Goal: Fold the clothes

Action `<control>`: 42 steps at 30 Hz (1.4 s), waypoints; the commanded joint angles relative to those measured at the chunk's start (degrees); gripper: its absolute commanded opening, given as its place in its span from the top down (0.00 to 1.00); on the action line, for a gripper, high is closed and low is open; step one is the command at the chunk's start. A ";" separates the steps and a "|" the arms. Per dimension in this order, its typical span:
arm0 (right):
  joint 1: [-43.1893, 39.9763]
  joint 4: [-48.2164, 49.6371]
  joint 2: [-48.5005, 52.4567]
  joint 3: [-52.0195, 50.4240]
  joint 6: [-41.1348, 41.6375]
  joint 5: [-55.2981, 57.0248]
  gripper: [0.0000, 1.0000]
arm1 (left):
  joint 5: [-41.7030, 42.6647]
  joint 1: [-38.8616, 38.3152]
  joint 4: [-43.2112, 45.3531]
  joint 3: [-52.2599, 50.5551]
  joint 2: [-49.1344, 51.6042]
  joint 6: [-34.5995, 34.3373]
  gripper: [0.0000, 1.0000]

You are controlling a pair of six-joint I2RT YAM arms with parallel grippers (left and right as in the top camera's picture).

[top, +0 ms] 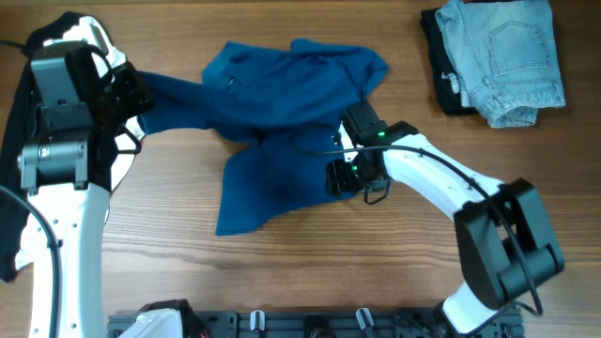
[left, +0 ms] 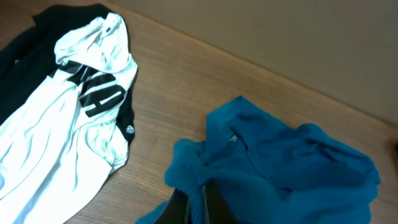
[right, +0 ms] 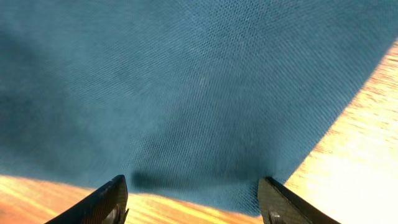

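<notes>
A deep-blue shirt [top: 282,122] lies crumpled across the middle of the table, one sleeve stretched to the left. My left gripper [top: 131,94] is shut on that sleeve; the wrist view shows blue cloth [left: 273,168] pinched between the fingers [left: 198,208]. My right gripper [top: 340,176] is open just above the shirt's right hem; its fingers [right: 196,199] straddle the blue cloth's edge [right: 186,93]. A white top with black stripes [left: 74,124] lies on a black garment [left: 25,37] at the far left. Pale denim jeans [top: 502,56] lie folded at the back right.
A black garment [top: 434,56] lies under the jeans. Bare wood [top: 282,272] runs along the front of the table. A black rail [top: 310,324] runs along the front edge.
</notes>
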 commanded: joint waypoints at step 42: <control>-27.10 -27.71 -11.82 9.66 10.51 8.98 0.02 | -0.31 -4.72 -11.45 0.04 10.99 -4.61 0.96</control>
